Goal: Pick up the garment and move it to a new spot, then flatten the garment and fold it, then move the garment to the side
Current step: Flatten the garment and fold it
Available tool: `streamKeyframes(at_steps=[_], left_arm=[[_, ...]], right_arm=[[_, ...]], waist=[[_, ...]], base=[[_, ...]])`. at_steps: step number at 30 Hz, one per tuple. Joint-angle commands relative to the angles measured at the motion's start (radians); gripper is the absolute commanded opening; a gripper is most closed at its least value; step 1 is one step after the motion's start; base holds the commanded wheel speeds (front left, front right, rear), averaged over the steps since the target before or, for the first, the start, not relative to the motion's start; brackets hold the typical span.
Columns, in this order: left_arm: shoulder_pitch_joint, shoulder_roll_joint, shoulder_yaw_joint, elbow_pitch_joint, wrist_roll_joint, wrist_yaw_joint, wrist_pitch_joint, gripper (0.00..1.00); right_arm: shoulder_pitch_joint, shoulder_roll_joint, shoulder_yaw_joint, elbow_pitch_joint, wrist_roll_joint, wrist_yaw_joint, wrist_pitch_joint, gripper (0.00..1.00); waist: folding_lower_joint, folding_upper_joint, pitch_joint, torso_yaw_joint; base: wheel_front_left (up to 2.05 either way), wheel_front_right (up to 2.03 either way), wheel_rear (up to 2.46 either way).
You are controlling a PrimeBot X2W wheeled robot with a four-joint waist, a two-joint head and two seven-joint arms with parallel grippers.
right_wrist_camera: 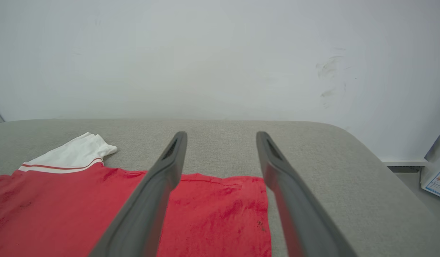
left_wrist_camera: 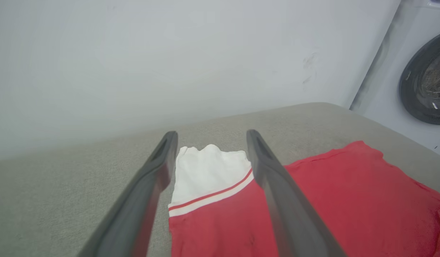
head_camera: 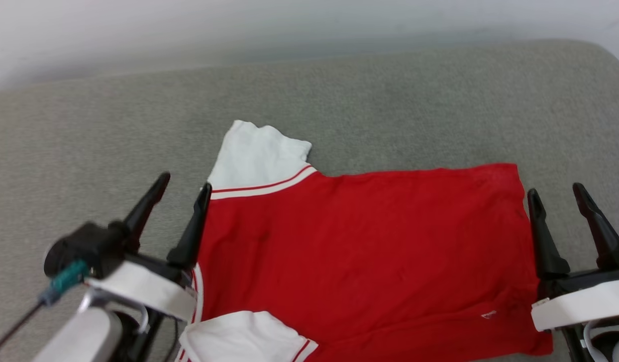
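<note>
Head view: the shirt (head_camera: pixel 359 251) lies spread on the grey padded surface (head_camera: pixel 390 90), with its collar end toward the robot's left and its hem (head_camera: pixel 521 221) toward the robot's right.
Far sleeve (head_camera: pixel 256 156): white, laid out flat, with the cuff slightly rumpled.
Near sleeve (head_camera: pixel 239 334): white, at the bottom edge of the picture and partly cut off.
Left gripper (head_camera: pixel 185 181): jaws wide and holding nothing, poised just beside the shoulder seam. In the left wrist view the far sleeve sits between its fingers (left_wrist_camera: pixel 148 192).
Right gripper (head_camera: pixel 555 190): jaws wide and empty, just beside the far corner of the hem.
Stage, as judged: the shirt is spread mostly flat and no fold has been made yet.
Risk, layers: the cloth looks thin and lies doubled, so a pinch could catch only the top layer. The shirt would then open up instead of folding.
Risk, surface: the padding looks soft, so the fingertips could dig into it, miss the edge, or drag the cloth into wrinkles.
Risk, timing: if the two arms lift unevenly, the fold line would skew.
</note>
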Motion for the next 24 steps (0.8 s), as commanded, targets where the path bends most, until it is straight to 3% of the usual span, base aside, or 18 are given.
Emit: streamKeyframes(at_steps=[1, 7, 13, 18, 24], left_arm=[[-0.042, 0.015, -0.001, 0.014, 0.0, -0.014, 0.021, 1.0], [-0.273, 0.089, 0.007, 0.085, -0.02, -0.114, 0.174, 1.0], [-0.502, 0.152, -0.027, 0.174, -0.103, -0.185, 0.489, 1.0], [-0.656, 0.195, -0.064, 0.293, -0.172, -0.207, 0.761, 1.0], [-0.76, 0.223, -0.091, 0.406, -0.233, -0.184, 1.03, 1.0]], right_arm=[[-0.022, 0.007, 0.006, 0.003, 0.001, 0.0, -0.01, 1.0], [-0.081, 0.031, 0.06, 0.022, 0.009, 0.0, -0.039, 1.0], [-0.133, 0.065, 0.096, 0.049, 0.019, 0.0, -0.079, 1.0], [-0.159, 0.082, 0.122, 0.091, 0.024, 0.0, -0.102, 1.0], [-0.177, 0.096, 0.136, 0.136, 0.035, 0.0, -0.128, 1.0]], waist=[[0.0, 0.0, 0.04, -0.036], [0.0, 0.0, 0.127, -0.122], [0.0, 0.0, 0.205, -0.194], [0.0, 0.0, 0.255, -0.242], [0.0, 0.0, 0.3, -0.279]], base=[[0.0, 0.0, 0.0], [0.0, 0.0, 0.0], [0.0, 0.0, 0.0], [0.0, 0.0, 0.0], [0.0, 0.0, 0.0]])
